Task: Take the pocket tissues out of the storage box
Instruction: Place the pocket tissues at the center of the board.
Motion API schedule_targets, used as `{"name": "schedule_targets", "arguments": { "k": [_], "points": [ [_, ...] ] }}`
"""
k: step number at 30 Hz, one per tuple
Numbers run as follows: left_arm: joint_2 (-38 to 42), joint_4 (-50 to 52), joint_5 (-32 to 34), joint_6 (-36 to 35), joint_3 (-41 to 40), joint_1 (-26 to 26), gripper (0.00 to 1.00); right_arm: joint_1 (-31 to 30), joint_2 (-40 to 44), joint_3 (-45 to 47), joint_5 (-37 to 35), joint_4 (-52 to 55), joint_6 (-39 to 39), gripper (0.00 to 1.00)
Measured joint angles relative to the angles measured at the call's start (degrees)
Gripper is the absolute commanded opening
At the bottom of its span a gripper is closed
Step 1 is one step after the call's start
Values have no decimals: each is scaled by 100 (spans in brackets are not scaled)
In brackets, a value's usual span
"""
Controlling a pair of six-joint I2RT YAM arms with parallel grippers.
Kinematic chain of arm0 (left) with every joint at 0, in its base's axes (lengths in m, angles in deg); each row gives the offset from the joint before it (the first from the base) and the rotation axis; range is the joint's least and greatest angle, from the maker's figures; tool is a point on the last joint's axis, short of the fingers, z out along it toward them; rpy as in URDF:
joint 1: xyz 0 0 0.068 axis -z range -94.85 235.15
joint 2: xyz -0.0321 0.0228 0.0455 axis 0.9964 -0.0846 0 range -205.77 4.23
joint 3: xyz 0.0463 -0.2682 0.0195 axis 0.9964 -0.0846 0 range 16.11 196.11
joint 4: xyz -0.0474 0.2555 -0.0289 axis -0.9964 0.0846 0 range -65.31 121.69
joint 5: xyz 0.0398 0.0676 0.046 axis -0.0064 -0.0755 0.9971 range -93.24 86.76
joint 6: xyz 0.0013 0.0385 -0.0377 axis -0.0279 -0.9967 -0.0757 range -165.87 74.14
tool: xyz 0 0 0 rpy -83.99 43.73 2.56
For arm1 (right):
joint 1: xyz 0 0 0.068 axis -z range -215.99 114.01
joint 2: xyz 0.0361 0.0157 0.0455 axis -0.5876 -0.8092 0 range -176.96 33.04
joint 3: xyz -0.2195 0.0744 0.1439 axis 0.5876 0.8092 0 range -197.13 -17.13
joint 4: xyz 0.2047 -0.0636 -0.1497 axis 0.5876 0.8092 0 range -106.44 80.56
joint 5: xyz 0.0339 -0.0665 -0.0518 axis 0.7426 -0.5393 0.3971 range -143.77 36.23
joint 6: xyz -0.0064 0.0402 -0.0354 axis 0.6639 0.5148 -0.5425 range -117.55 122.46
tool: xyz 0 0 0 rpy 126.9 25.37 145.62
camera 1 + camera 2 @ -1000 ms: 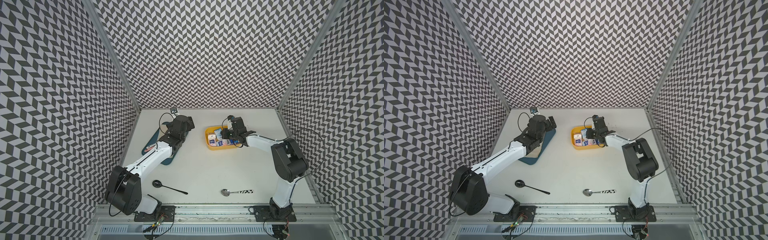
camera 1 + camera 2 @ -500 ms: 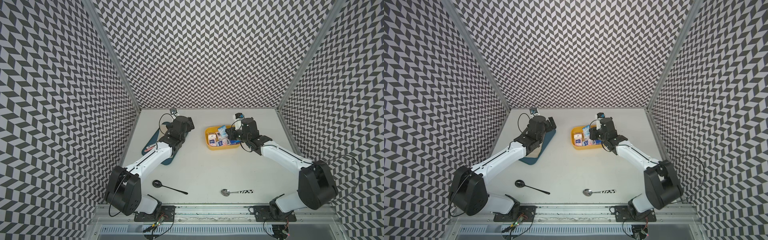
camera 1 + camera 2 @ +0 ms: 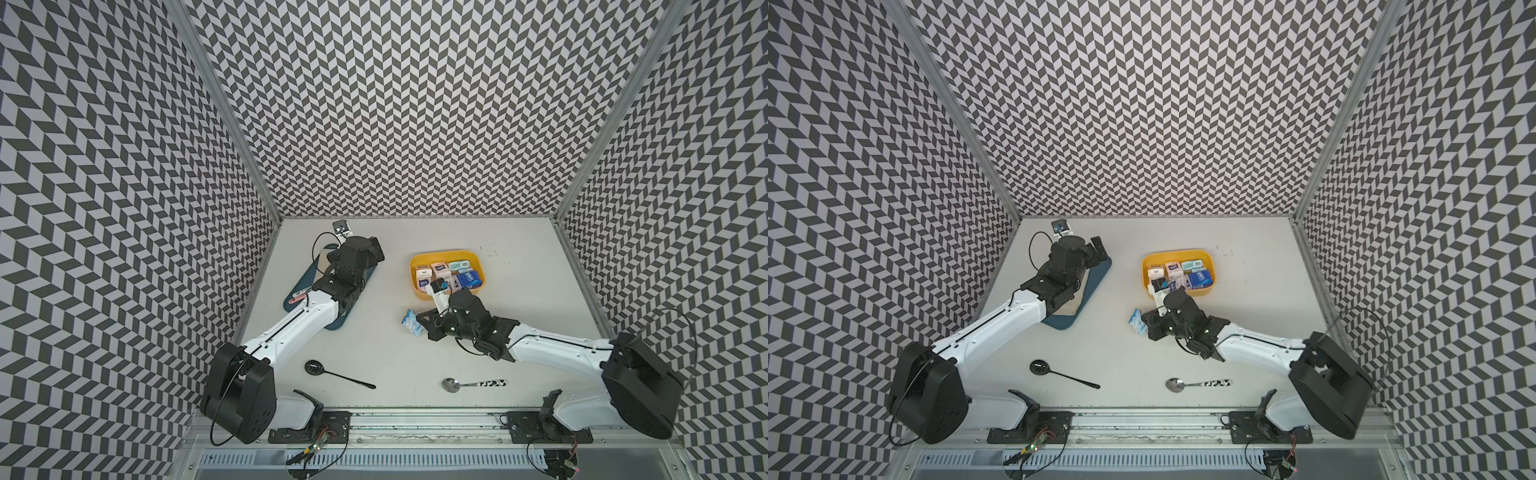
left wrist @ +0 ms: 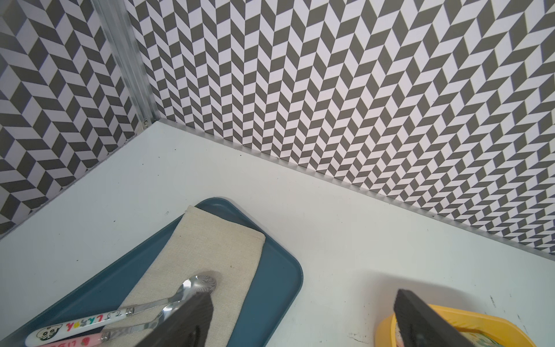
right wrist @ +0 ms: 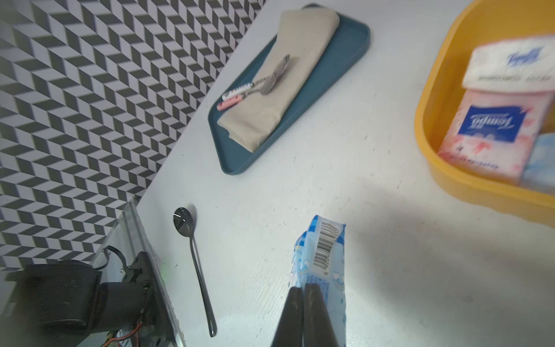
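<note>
In a top view the right end effector (image 3: pixel 422 329) has come out of the storage box (image 3: pixel 444 252) and hangs by its near side with a pale blue pack (image 3: pixel 410 327). One pack is out; the other pocket tissues (image 3: pixel 451 274) wait inside. The right wrist view adds this: its jaws pinch that pack's edge, shut tight. The left wrist view shows the left end effector (image 4: pixel 303 294) open and empty.

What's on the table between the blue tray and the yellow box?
Nothing: only bare table between the blue tray and the yellow storage box, in the right wrist view.
</note>
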Motion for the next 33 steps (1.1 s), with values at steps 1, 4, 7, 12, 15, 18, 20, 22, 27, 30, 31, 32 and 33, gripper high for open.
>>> {"name": "schedule_targets", "arguments": {
  "k": [1, 4, 7, 12, 15, 18, 20, 22, 27, 30, 31, 32, 33],
  "points": [
    [-2, -11, -22, 20, 0, 0, 99, -39, -127, 22, -72, -63, 28, 0],
    [-37, -13, -46, 44, 11, 15, 99, -105, -391, 111, -280, -192, 105, 0],
    [-149, -7, -52, 42, 92, 44, 99, -125, -422, 125, -459, -286, 138, 3],
    [-212, -9, -66, 37, 125, 81, 99, -125, -422, 74, -675, -278, 125, 20],
    [-212, -7, -66, 31, 144, 81, 99, -125, -422, -50, -748, -199, 90, 26],
    [-212, -17, -61, 4, 160, 81, 99, -125, -415, -179, -813, -133, 70, 34],
    [-212, -15, -61, -11, 160, 81, 99, -125, -372, -258, -852, -22, 35, 40],
    [-212, -17, -61, -11, 160, 81, 99, -125, -275, -334, -905, 146, -13, 46],
    [-212, -15, -72, 44, 160, 83, 99, -127, 46, -612, -1126, 629, -160, 58],
    [-212, -13, -94, 103, 160, 120, 99, -127, 192, -761, -1261, 929, -280, 62],
    [-212, -7, -103, 107, 162, 157, 99, -127, 216, -798, -1287, 1034, -319, 63],
    [-212, 11, -109, 109, 168, 197, 99, -127, 221, -833, -1307, 1143, -376, 64],
    [-212, 20, -111, 107, 170, 234, 99, -125, 221, -848, -1311, 1224, -422, 65]
  ]
}}
